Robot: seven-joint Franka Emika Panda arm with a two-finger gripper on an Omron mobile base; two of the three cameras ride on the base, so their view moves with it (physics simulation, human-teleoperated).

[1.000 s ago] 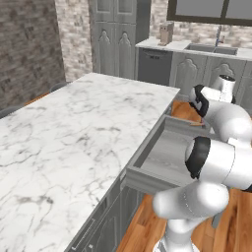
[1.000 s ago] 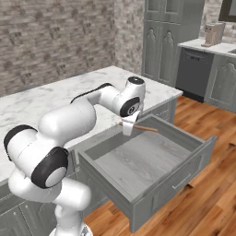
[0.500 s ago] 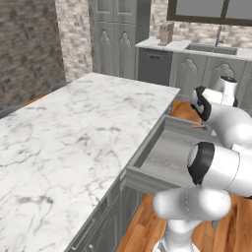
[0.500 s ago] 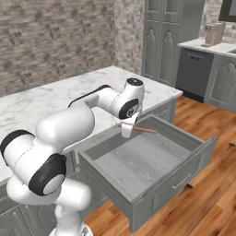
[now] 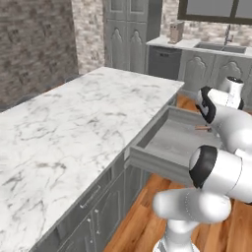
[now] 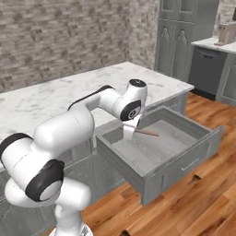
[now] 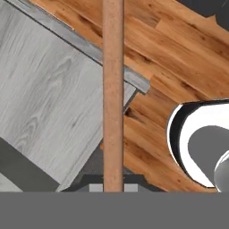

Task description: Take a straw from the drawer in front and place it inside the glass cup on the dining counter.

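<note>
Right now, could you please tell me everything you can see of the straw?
The straw is a thin, straight, reddish-brown stick of plain matte look. It is held roughly level in the gripper above the grey floor of the open drawer, one end at the fingers and the rest pointing out over the drawer. In the left base view it shows as a short brown sliver beside the hand. In the hand view it runs straight up the picture from between the finger tips, touching nothing else.
</note>
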